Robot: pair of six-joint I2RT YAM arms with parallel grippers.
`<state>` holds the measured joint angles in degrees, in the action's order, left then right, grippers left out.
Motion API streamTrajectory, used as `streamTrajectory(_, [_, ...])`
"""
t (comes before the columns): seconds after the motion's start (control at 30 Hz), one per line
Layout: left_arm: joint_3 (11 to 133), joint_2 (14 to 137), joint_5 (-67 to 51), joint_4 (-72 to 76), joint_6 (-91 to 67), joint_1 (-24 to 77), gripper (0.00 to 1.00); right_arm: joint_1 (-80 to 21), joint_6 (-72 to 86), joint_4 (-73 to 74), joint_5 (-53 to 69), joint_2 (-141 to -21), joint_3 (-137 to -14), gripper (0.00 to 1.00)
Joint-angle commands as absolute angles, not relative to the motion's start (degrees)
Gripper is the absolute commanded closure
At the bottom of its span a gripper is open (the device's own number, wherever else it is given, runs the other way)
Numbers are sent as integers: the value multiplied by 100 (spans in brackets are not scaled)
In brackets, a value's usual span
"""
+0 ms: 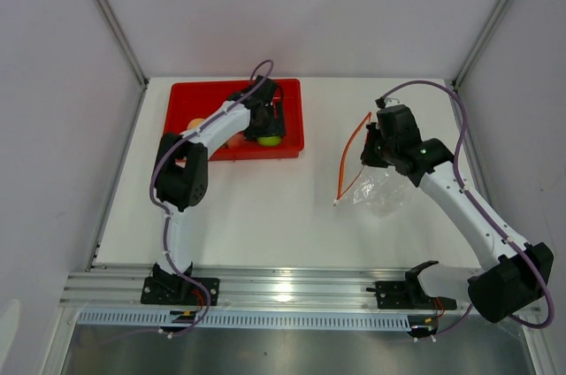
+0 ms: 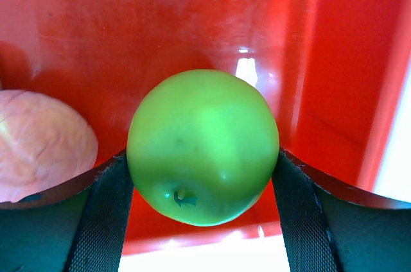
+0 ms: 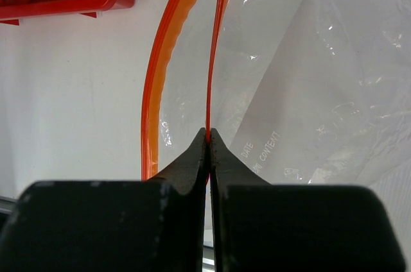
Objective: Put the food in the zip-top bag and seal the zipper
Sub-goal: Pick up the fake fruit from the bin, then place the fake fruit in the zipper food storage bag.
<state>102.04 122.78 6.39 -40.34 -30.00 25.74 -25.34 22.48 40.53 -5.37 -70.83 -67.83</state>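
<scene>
Where the red tray [image 1: 287, 92] sits at the upper left of the top view, it holds the food: a green apple [image 2: 202, 137] near its lower right corner, a pink fruit [image 2: 38, 147] just left of the apple, and an orange-yellow peach [image 1: 195, 125] further left, partly hidden under the arm. The left gripper [image 2: 201, 155] is down inside the tray with its fingers [image 2: 96, 221] set apart on either side of the apple, pads right at its flanks. They press on it. The apple is being lifted off the tray floor, and its dark stem mark shows low on the fruit, facing the wrist camera.

The zip-top bag [image 1: 386, 191] is held up over the white table [image 1: 265, 216] at the right of the top view, well apart from the tray, with no food visible in it. Its zipper [image 1: 347, 158] runs as a steep diagonal from upper right to lower left, and the mouth faces left toward the tray, with the crinkled clear body trailing to the lower right. The two orange-red strips bow apart, so the mouth is parted. The right gripper [image 3: 209, 132] is pinched together on the inner strip, and the outer strip curves away to the left in the right wrist view.
</scene>
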Motion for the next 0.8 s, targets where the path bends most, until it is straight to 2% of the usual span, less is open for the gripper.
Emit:
streamTrajectory(0.0, [10143, 11357, 466, -3814, -2874, 2549, 99, -2601, 2347, 4113, -668, -6926, -6812, 100])
streamTrajectory(0.33, [8949, 9293, -447, -3068, -2690, 2830, 99, -2672, 2373, 4201, -738, -6794, -6680, 100])
streamTrajectory(0.67, [7033, 7245, -2247, -988, -2882, 3550, 99, -2707, 2338, 4210, -668, -6838, -6680, 100])
streamTrajectory(0.77, [6384, 6953, -2530, -564, -2927, 3787, 99, -2725, 2373, 4184, -624, -6838, -6653, 100])
